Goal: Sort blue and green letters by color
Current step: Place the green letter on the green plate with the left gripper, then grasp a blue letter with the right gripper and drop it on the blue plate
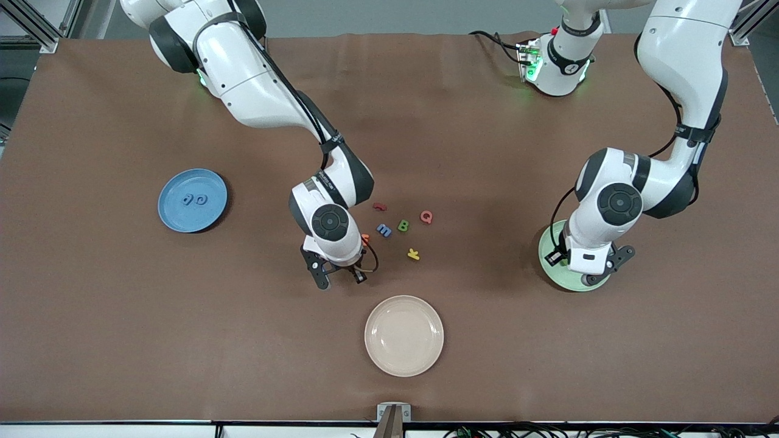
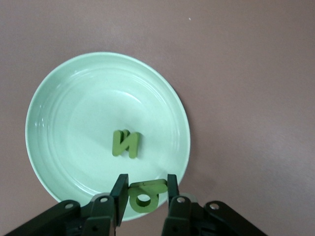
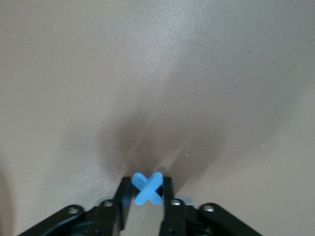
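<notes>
My left gripper hangs over the pale-green plate at the left arm's end. In the left wrist view it is shut on a green letter over the plate's rim. A green N lies in that plate. My right gripper is over bare table beside the letter cluster. In the right wrist view it is shut on a blue X. A blue letter and a green B lie mid-table. Two blue letters lie in the blue plate.
Dark red, pink, yellow and orange letters lie around the blue and green ones. A beige plate sits nearer the front camera. The brown table mat stretches wide on all sides.
</notes>
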Available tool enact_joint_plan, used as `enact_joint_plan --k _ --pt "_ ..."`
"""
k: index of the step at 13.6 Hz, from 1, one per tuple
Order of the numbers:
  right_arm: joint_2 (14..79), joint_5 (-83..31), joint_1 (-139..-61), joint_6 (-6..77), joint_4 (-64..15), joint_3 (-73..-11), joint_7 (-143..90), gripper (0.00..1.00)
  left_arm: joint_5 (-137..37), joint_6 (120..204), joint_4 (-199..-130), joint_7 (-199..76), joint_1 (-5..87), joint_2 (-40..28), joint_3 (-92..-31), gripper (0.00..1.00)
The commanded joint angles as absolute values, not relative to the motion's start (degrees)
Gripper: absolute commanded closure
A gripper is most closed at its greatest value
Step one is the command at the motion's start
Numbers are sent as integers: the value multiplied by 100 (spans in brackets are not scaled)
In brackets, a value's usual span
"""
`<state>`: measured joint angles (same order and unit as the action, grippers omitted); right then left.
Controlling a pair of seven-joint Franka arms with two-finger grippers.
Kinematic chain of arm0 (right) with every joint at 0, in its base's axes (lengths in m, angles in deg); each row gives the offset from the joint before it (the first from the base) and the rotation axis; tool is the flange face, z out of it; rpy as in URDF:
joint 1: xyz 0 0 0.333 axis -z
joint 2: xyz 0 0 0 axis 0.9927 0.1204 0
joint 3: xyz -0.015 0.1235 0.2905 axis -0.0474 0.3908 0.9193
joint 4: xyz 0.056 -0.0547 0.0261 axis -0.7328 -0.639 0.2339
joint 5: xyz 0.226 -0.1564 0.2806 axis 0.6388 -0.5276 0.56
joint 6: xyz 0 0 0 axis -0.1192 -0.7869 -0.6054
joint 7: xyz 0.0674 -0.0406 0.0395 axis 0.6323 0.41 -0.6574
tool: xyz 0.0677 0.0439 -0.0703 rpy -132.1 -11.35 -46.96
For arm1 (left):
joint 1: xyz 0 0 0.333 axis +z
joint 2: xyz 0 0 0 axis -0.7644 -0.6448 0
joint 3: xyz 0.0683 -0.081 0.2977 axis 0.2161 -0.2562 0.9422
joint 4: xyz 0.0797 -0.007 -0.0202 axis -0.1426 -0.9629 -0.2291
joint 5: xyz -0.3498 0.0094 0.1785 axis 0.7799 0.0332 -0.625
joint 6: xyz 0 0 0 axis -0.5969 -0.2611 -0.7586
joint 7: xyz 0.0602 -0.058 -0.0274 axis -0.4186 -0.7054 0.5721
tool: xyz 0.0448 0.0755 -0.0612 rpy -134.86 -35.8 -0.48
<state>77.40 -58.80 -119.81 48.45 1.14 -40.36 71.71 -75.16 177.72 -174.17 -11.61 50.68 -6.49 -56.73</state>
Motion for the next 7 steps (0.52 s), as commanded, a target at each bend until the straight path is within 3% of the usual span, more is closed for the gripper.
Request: enact_joint_plan --k 1,7 --pt "7803 -5930 -11974 4776 212 -4049 7150 99 -7461 18067 -17728 -1457 5275 -494 -5710 100" --pt "7302 -5913 -11553 3003 221 -4093 5088 99 -7461 18630 -18062 -1782 5503 -538 -5701 100"
